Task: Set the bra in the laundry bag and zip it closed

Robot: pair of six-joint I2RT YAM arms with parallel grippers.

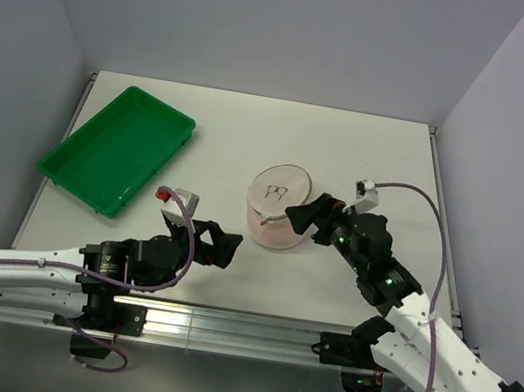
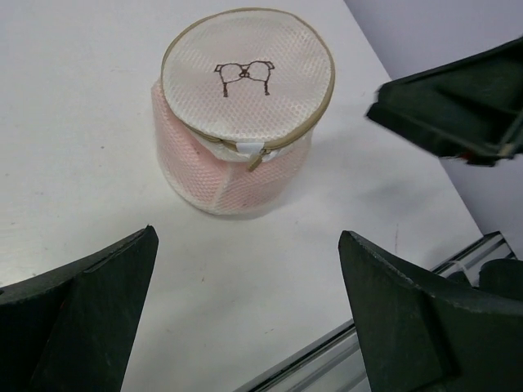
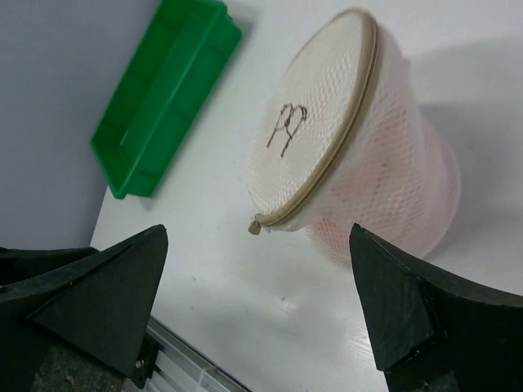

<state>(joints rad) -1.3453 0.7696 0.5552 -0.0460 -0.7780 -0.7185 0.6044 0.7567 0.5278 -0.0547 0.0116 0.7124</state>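
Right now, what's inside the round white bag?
Pink fabric, the bra, shows through the mesh side of the laundry bag. The mesh and white top cover it, so its full shape cannot be seen.

The left arm (image 1: 26,268) lies low from 8 o'clock, and the left gripper (image 1: 228,249) points toward 2 o'clock with its jaws spread wide, holding nothing. The right arm (image 1: 430,350) reaches in from 4 o'clock. The right gripper (image 1: 293,219) aims toward 9 o'clock, jaws parted too.
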